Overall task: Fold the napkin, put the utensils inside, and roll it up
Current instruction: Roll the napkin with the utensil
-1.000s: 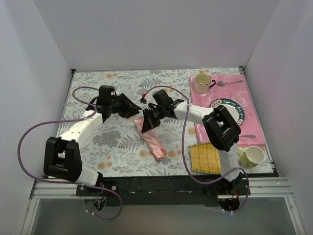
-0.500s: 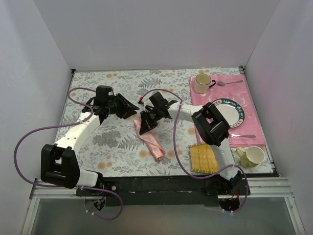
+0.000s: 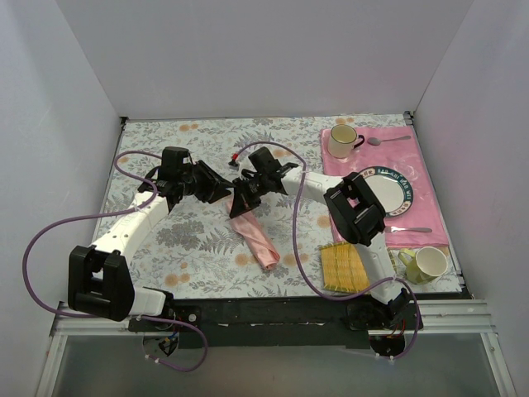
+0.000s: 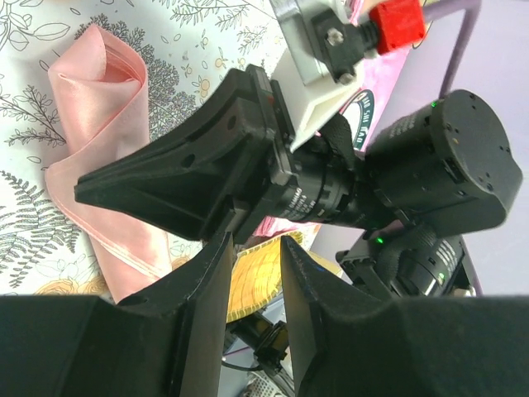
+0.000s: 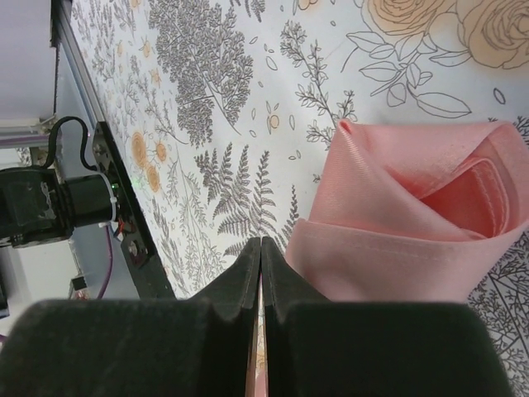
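Napkin [image 3: 256, 241] in slim loose roll, mid-table on floral cloth [image 3: 165, 149]. Right gripper [image 5: 260, 248] at its far end, jaws pressed together. Left gripper [image 4: 254, 252] just beside, jaws narrowly parted, holding nothing.

Legible text: none is showing. Markings are running around the plate [image 3: 411, 192] rim, too small to read.
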